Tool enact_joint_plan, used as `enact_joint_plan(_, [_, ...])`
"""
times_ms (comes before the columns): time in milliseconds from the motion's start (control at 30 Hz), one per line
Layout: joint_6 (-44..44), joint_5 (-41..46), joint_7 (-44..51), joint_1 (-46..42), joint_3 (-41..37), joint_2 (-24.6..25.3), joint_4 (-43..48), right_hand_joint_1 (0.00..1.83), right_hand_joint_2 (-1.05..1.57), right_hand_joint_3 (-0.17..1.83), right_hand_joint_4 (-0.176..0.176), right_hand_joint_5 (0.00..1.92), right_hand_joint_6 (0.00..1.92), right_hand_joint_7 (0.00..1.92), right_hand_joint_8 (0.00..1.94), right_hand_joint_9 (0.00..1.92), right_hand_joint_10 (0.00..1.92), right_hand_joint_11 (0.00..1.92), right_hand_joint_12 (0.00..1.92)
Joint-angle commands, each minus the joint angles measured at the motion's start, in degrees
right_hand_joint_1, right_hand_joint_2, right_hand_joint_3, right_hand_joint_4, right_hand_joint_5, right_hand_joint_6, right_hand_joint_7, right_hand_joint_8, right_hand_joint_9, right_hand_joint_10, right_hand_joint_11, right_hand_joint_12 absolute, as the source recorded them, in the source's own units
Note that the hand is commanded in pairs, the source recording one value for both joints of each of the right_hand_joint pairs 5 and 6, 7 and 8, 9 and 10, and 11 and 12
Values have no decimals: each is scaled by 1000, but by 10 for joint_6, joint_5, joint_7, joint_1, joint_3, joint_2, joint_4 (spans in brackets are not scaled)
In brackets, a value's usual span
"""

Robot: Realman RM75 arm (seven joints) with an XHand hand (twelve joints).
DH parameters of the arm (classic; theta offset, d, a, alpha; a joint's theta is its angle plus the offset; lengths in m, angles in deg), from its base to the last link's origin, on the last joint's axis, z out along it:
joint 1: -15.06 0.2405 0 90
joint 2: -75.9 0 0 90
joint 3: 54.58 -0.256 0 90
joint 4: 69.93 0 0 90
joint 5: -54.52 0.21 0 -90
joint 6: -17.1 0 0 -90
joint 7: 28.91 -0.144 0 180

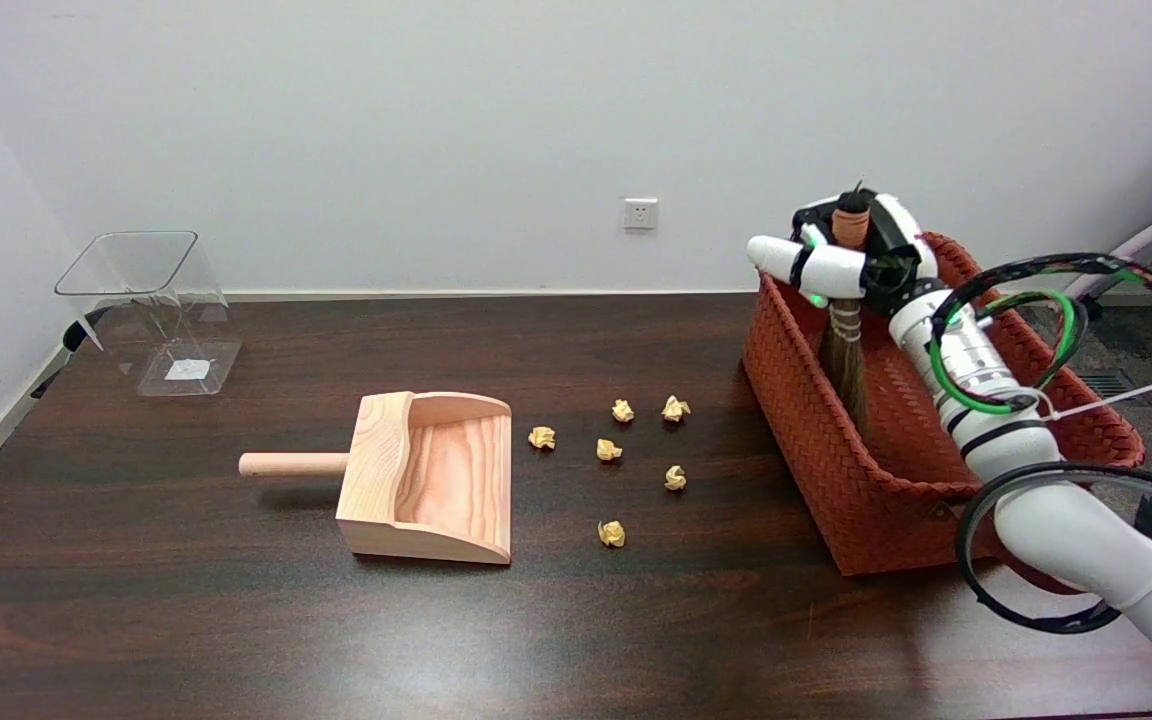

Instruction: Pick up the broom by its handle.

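My right hand (851, 258) grips the broom (846, 350) by its brown handle, whose top pokes out above the fingers. The broom hangs upright, and its wire-bound brown bristles reach down inside the red woven basket (816, 440) at the table's right. The hand is above the basket's far left rim. The bristle tips are hidden behind the basket's near wall.
A wooden dustpan (431, 475) with a round handle lies at mid-table. Several crumpled paper balls (609, 450) are scattered between it and the basket. A clear plastic bin (151, 310) stands at the far left. The right arm's cables (1016, 340) loop over the basket.
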Motion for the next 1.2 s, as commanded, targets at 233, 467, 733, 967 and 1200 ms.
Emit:
enact_joint_plan(233, [-48,6,101,15,-146,-1,-83,1135,1417,251,0,1920,1920,1920,1920,1920,1920,1920,1920])
enact_joint_plan(467, [-81,64,104,15,-179,-2,-126,1134,1418,249,0,1920,1920,1920,1920,1920,1920,1920,1920])
enact_joint_plan(733, [-112,120,99,19,-209,-27,-151,1141,1406,245,0,1920,1920,1920,1920,1920,1920,1920,1920])
enact_joint_plan(967, [-103,170,99,60,-186,-70,-150,1144,1391,250,0,1920,1920,1920,1920,1920,1920,1920,1920])
enact_joint_plan(1200, [-109,221,99,126,-126,-80,-148,1155,1348,270,0,1920,1920,1920,1920,1920,1920,1920,1920])
